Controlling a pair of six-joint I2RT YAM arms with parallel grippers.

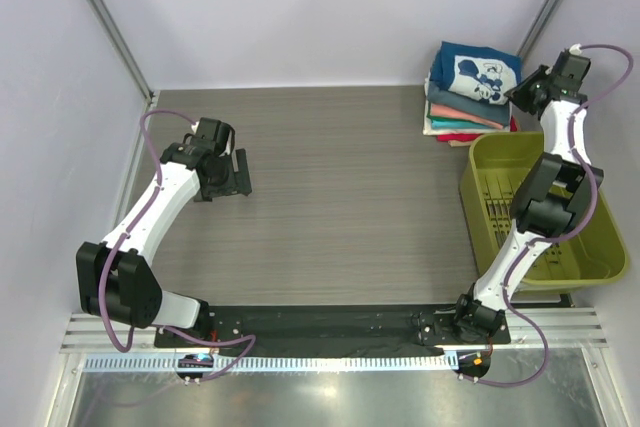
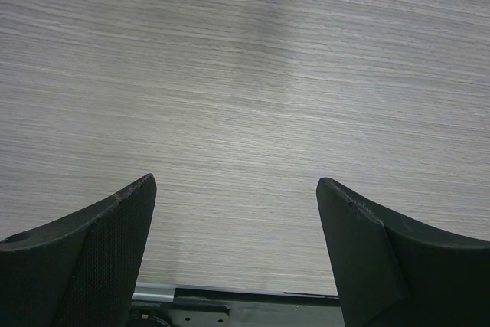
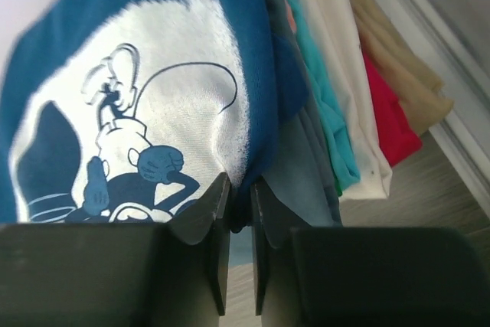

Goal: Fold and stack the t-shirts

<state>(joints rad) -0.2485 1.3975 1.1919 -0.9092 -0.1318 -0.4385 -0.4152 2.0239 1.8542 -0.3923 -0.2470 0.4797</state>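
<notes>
- Location: the stack [image 1: 468, 112] of folded shirts is set at the far right corner of the counter [image 1: 340, 197], just beside the far end of the green basket [image 1: 478, 182].
- Top layer: the navy shirt [image 3: 153, 44] with the white cartoon print is laid on top of the stack. Teal, white, red and tan layers are visible beneath it in the right wrist view.
- Right jaws: these are drawn almost together on an edge fold of the navy shirt. Cloth is seen pinched in the narrow gap between them.
- Key relation: the right jaws are placed at the right-hand side of the stack, so the navy shirt extends away from them toward the left. Its long axis cannot be told, as the folded shape appears nearly square.
- Left jaws: these are held wide apart above the counter on the left side, well apart from the stack, with nothing between them.
- Nearer arm: the right arm [image 1: 545, 192] is far closer, so any move on the top shirt is judged to fall to it.
- Caution: a pull on the pinched edge is judged likely to drag or unfold the top layer.
</notes>
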